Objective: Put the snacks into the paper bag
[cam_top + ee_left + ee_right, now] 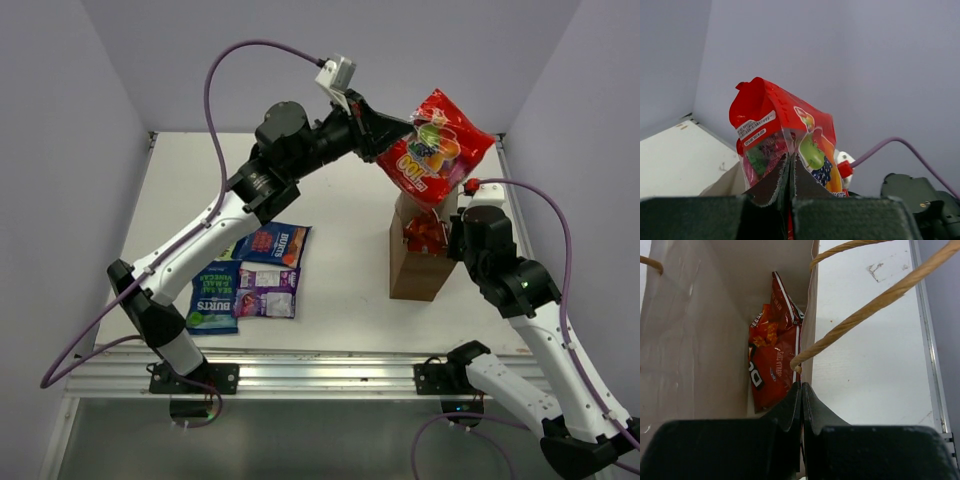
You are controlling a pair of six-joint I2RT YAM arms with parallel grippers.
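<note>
The red packet point(435, 148) hangs in the air right over the bag point(418, 272), pinched at its near edge by the left gripper point(392, 140), whose fingers are closed tight on the foil in the left wrist view point(791, 172); the packet's long axis runs outward from the fingers, tilted up rather than pointing down, so by my reading it must be tipped or lowered before it will slide into the mouth below. The right gripper point(455, 232) is nearer the bag and is clamped on its right wall near a string handle point(865, 310), seemingly to steady the opening; 1 Doritos bag point(771, 360) already lies inside against that wall, with free space beside it. The other packets point(267, 292), blue, purple and green, lie flat together on the table point(350, 200) well to the left, under the left arm; plain walls point(60, 120) stand close on 3 sides.
</note>
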